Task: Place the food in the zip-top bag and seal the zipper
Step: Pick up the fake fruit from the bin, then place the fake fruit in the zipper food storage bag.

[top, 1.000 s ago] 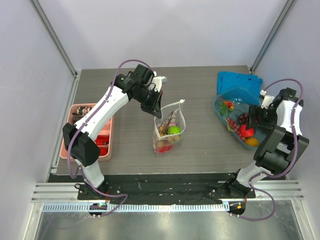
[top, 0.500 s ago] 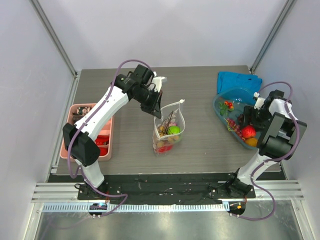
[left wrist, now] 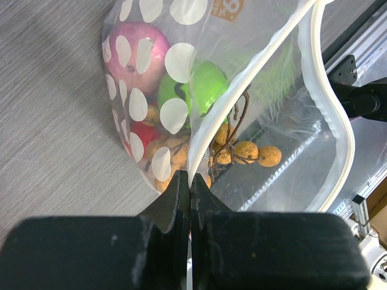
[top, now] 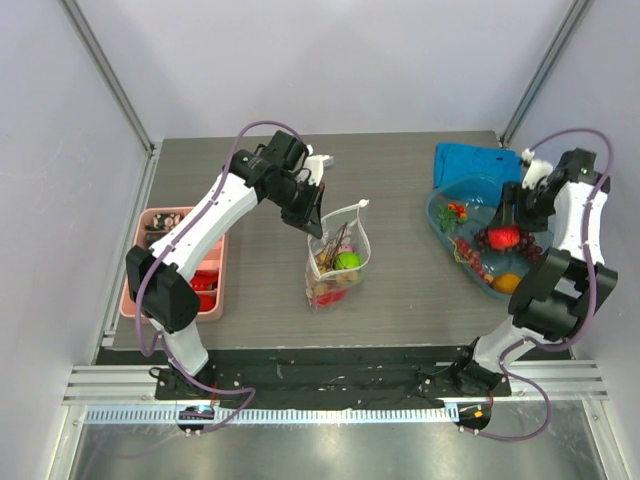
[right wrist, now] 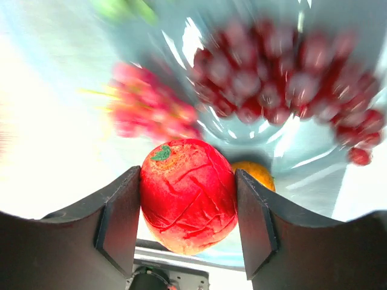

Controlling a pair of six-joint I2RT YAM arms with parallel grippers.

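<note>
Right arm has come up in the last half second. The right gripper (top: 504,234) is now lifting out of the clear blue-tinted tub (top: 441,203), well to the right of the zip-top bag (top: 338,262), with its fingers clamped on both sides of a red round fruit (right wrist: 188,196). Left arm hasn't moved. The left gripper (left wrist: 190,181) is pressed together on the bag's near lip, holding it upright with the mouth gaping.

Bag sits mid-table with the zipper (left wrist: 337,139) unsealed. It already holds a pink fruit (left wrist: 136,51), a green piece (left wrist: 207,84) and a brown berry cluster (left wrist: 247,152).

Step in hand looks like carry-and-drop:
- Keep the squeeze constant; the fruit is round and could roll out.
- Come in from above the bag mouth on the side away from the left gripper, since the opening is narrow.
- Get low into the mouth before releasing, or it may bounce off the lip.
- Left should hold still, since any tug could collapse the opening.

Grape bunch (right wrist: 290,66) and orange piece (right wrist: 255,173) are still in the tub, right of the bag.
</note>
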